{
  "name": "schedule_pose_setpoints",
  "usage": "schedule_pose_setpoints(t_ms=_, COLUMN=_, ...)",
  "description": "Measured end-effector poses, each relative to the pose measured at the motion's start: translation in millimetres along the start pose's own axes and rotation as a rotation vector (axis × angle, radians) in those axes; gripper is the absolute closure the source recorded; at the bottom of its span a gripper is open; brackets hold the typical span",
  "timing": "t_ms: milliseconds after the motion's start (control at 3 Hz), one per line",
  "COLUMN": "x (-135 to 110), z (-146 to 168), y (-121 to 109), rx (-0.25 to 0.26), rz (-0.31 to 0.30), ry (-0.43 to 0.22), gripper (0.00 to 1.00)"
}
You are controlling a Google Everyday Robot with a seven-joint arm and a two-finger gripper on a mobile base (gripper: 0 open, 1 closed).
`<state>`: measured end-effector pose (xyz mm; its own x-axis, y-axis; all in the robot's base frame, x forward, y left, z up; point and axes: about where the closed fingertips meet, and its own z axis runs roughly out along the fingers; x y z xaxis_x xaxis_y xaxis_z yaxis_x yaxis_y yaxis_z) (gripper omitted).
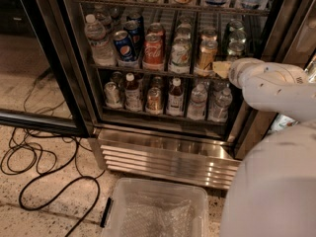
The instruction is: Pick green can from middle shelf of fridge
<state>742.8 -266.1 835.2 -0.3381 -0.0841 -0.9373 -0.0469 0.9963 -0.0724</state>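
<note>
The fridge [81,107] stands open in front of me. Its middle shelf [148,71] holds a row of drinks. The green can [236,47] stands at the right end of that shelf, with another dark green can behind it. To its left are a gold-tan can [206,56] and a whitish pale-green can [179,54]. My white arm [276,85] reaches in from the right. My gripper [221,69] is at the shelf's front rail, just below and left of the green can, and partly hidden by the wrist.
A red cola can [153,51], blue cola cans [123,44] and a water bottle [98,41] fill the shelf's left part. Bottles line the lower shelf [163,113]. A clear plastic bin [158,209] sits on the floor below. Black cables [34,162] lie at left.
</note>
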Motion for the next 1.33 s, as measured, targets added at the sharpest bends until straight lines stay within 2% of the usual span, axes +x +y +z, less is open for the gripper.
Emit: schedule_pose_setpoints(t_ms=1333, x=-1.0, z=0.8, y=-3.0, rx=0.023, rz=-0.001, ry=-0.008, gripper=0.3)
